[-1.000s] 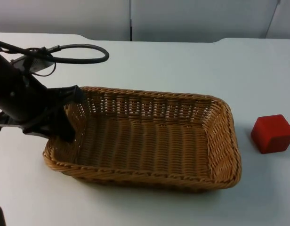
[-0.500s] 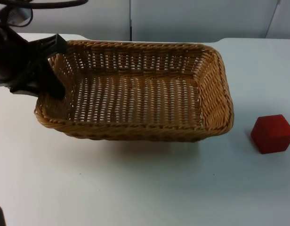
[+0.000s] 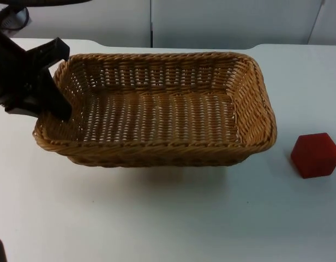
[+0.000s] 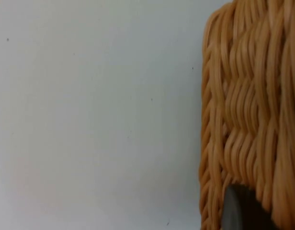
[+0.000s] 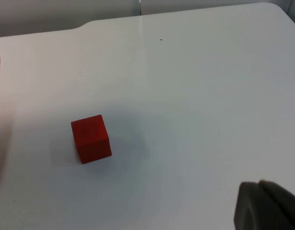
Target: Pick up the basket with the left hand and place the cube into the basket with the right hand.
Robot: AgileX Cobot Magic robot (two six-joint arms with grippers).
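While your left gripper has its jaws clamped on the lifted basket, the cube sits on the worktop; right jaws' state can't be told

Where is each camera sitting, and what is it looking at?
Top view: fixed above, looking down and forward at the table, the basket and the red cube; the left claw grips the basket's end wall.
Left wrist view: on the left arm, looking along its claw at the basket's weave; one black fingertip shows.
Right wrist view: on the right arm, looking down at the cube; a fingertip shows.
Shared: top and right wrist views both show the cube.
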